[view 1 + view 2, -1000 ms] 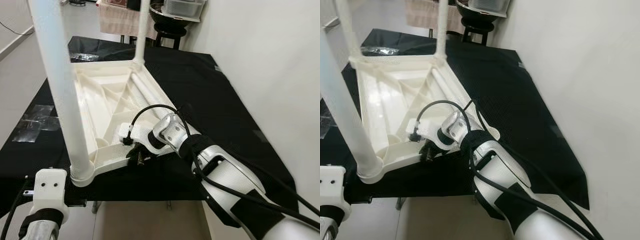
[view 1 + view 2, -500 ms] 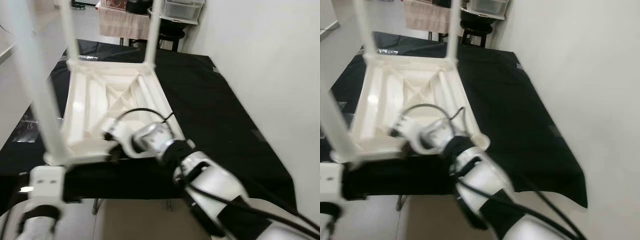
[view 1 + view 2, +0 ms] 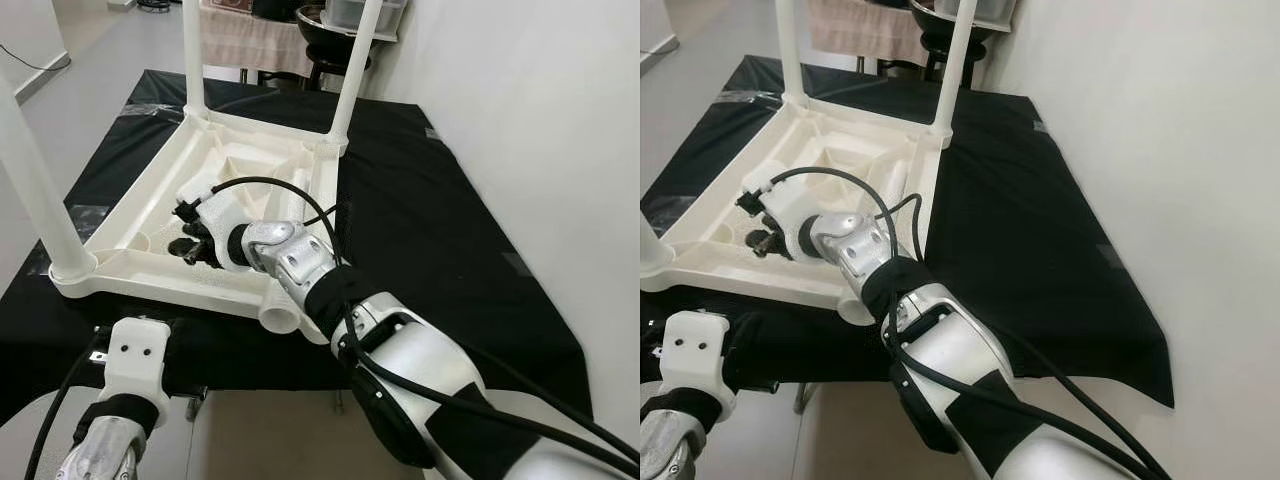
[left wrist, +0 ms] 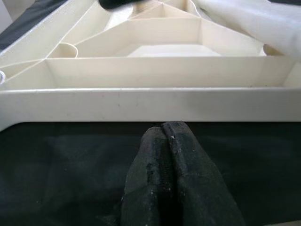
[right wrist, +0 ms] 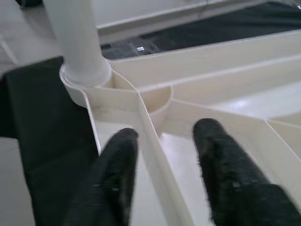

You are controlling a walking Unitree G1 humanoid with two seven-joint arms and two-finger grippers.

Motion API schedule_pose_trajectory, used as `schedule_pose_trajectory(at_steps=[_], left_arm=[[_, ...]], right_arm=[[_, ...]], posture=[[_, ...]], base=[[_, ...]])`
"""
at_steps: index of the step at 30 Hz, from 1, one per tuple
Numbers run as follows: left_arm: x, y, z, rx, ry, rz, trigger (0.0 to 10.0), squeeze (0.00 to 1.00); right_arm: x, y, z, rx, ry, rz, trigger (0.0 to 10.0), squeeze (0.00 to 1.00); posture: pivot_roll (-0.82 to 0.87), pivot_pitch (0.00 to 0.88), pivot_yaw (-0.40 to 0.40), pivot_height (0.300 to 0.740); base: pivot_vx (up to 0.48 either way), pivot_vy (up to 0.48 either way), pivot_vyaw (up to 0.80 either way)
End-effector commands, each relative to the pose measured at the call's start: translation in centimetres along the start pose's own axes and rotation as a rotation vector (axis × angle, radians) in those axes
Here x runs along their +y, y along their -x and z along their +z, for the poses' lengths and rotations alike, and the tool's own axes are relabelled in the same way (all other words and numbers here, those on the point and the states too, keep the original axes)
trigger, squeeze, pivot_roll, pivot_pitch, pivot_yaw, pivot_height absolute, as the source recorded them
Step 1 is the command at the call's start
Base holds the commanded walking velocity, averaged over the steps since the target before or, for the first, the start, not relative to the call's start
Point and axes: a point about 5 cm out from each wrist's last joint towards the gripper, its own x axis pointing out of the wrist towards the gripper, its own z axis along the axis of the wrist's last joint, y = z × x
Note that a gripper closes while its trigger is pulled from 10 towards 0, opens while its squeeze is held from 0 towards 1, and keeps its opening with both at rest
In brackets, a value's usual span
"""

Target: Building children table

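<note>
The white children's table point(image 3: 160, 285) lies upside down on the black cloth. Three legs stand up from it: one at the near left point(image 3: 35, 190) and two at the far corners point(image 3: 193, 60) point(image 3: 355, 70). Its near right corner socket point(image 3: 280, 317) holds no leg. My right gripper point(image 5: 164, 141) is open above the ribbed underside, close to the near left leg point(image 5: 77, 37). It also shows from above point(image 3: 188, 243). My left gripper point(image 4: 168, 136) is shut and empty, just above the cloth and facing the table's near rim point(image 4: 150, 103).
The black cloth point(image 3: 440, 240) covers a work table whose front edge point(image 3: 300, 385) is close to me. A white wall point(image 3: 560, 140) runs along the right. A stool with a dark bowl point(image 3: 335, 25) stands behind. Clear plastic point(image 3: 85, 212) lies at the left.
The white table has swung round on the cloth, so that its long near rim now faces me. My right gripper has moved left, from the rim to above the underside. The left arm has stayed low.
</note>
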Motion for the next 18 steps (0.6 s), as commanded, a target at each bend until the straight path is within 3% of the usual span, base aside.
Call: schedule_pose_trajectory(at_steps=[1, 2, 3, 5, 6, 8, 9, 10, 11, 13, 14, 15, 18], left_arm=[[-0.4, -0.2, -0.3, 0.012, -0.006, -0.016, 10.0, 0.0], [-0.4, -0.3, -0.2, 0.01, -0.006, -0.018, 10.0, 0.0], [-0.4, -0.4, -0.2, 0.008, -0.007, -0.022, 10.0, 0.0], [-0.5, -0.5, -0.2, 0.006, -0.008, -0.024, 10.0, 0.0], [-0.5, -0.7, -0.1, 0.002, -0.008, -0.029, 10.0, 0.0], [-0.6, -0.9, -0.1, -0.002, -0.009, -0.034, 10.0, 0.0], [-0.8, -1.4, 0.2, -0.015, -0.009, -0.047, 10.0, 0.0], [-0.8, -1.4, 0.2, -0.015, -0.009, -0.047, 10.0, 0.0], [-0.9, -1.8, 0.3, -0.024, -0.008, -0.056, 10.0, 0.0], [-1.3, -2.5, 0.6, -0.04, -0.003, -0.077, 10.0, 0.0], [-1.3, -2.5, 0.6, -0.04, -0.003, -0.077, 10.0, 0.0], [-1.8, -3.2, 1.1, -0.061, 0.001, -0.097, 10.0, 0.0], [-2.0, -3.6, 1.3, -0.073, 0.003, -0.108, 10.0, 0.0]], right_arm=[[0.7, -0.2, -0.1, -0.065, -0.08, 0.044, 10.0, 1.0], [0.3, 0.0, 0.0, -0.082, -0.1, 0.029, 10.0, 1.0], [-0.4, 0.5, 0.0, -0.102, -0.127, 0.011, 10.0, 0.72], [-0.9, 0.8, 0.0, -0.114, -0.144, -0.002, 10.0, 0.72], [-1.8, 1.3, 0.0, -0.131, -0.186, -0.034, 10.0, 0.56], [-2.7, 1.9, 0.1, -0.149, -0.229, -0.062, 10.0, 0.52], [-4.6, 3.3, 0.1, -0.182, -0.289, -0.132, 10.0, 0.28], [-4.6, 3.3, 0.1, -0.182, -0.289, -0.132, 10.0, 0.28], [-5.6, 4.1, 0.2, -0.204, -0.298, -0.18, 10.0, 0.02], [-7.2, 5.7, 0.5, -0.262, -0.294, -0.279, 10.0, 0.0], [-7.2, 5.7, 0.5, -0.262, -0.294, -0.279, 10.0, 0.0], [-8.1, 7.0, 0.8, -0.317, -0.237, -0.359, 10.0, 0.0], [-8.3, 7.6, 0.7, -0.323, -0.204, -0.393, 10.0, 0.0]], posture=[[0.07, 0.081, -0.173, 0.74], [0.07, 0.08, -0.171, 0.74], [0.07, 0.08, -0.168, 0.74], [0.07, 0.08, -0.168, 0.74], [0.06, 0.075, -0.16, 0.74], [0.05, 0.074, -0.158, 0.74], [0.04, 0.064, -0.146, 0.74], [0.04, 0.064, -0.146, 0.74], [0.03, 0.061, -0.143, 0.74], [0.02, 0.054, -0.138, 0.74], [0.02, 0.054, -0.138, 0.74], [0.01, 0.045, -0.133, 0.74], [0.0, 0.034, -0.127, 0.74]], base=[[0.0, 0.0, 0.0], [0.0, 0.0, 0.0], [0.0, 0.0, 0.0], [0.0, 0.0, 0.0], [0.0, 0.0, 0.0], [0.0, 0.0, 0.0], [0.0, 0.0, 0.0], [0.0, 0.0, 0.0], [0.0, 0.0, 0.0], [0.0, 0.0, 0.0], [0.0, 0.0, 0.0], [0.0, 0.0, 0.0], [0.0, 0.0, 0.0]])
